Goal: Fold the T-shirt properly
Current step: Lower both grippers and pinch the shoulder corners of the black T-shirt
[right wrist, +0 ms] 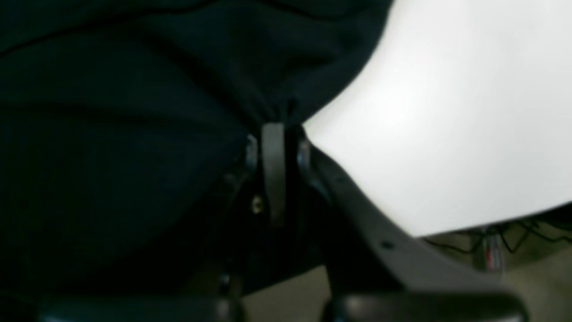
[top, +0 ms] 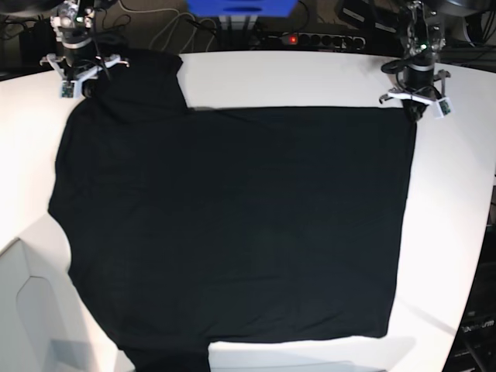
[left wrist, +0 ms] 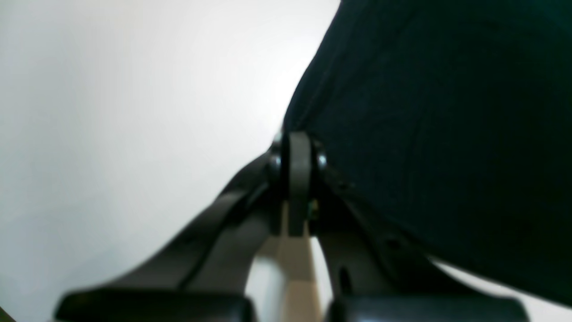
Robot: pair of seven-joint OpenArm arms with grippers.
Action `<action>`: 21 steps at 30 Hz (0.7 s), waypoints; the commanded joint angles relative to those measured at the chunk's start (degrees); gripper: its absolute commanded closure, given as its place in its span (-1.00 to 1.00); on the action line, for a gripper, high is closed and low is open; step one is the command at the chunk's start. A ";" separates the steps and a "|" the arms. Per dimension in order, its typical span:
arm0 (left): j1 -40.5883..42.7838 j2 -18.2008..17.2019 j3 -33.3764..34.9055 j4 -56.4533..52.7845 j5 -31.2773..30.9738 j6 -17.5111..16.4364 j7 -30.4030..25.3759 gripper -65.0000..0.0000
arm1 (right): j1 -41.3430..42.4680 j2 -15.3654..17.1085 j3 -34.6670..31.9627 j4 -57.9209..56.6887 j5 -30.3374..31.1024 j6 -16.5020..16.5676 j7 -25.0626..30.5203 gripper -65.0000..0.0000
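Observation:
The black T-shirt (top: 232,225) lies spread flat over most of the white table (top: 310,77); its tag and collar label do not show. My left gripper (top: 413,112) is at the shirt's far right corner. In the left wrist view it (left wrist: 298,136) is shut, its tips pinching the edge of the black fabric (left wrist: 438,112). My right gripper (top: 80,87) is at the far left corner, by the sleeve. In the right wrist view it (right wrist: 273,127) is shut on bunched black fabric (right wrist: 111,112).
A power strip (top: 310,39) with a red light, a blue box (top: 240,8) and cables lie behind the table's back edge. The table edge and floor (right wrist: 514,277) show in the right wrist view. Bare table lies right of the shirt (top: 449,232).

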 commanded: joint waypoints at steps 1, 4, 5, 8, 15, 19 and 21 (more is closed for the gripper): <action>0.42 -0.65 -0.40 1.05 0.12 -0.06 -1.26 1.00 | -0.75 0.26 0.78 0.74 -0.45 0.19 -0.06 1.00; 0.42 -0.65 -0.40 1.13 0.12 -0.06 -1.26 1.00 | -0.75 0.35 1.31 2.59 0.08 0.19 -0.06 1.00; 0.68 -0.65 -0.40 1.48 0.12 -0.06 -1.26 1.00 | -1.02 0.35 1.57 3.56 0.25 0.19 -0.06 1.00; 2.17 -0.65 -0.49 4.30 0.12 -0.06 -1.26 1.00 | -1.28 0.09 2.01 6.81 0.25 0.19 -0.06 1.00; 4.64 1.28 -5.76 11.59 -0.23 0.03 -1.26 1.00 | -2.60 -2.11 2.01 13.93 0.25 0.19 0.11 1.00; 4.72 3.65 -9.89 14.76 0.12 0.03 -1.26 1.00 | -2.16 -2.46 1.92 15.07 0.25 0.19 0.20 1.00; 4.46 3.83 -10.60 15.73 0.12 0.03 -1.26 1.00 | -0.49 -2.46 1.83 15.07 0.25 0.19 0.02 1.00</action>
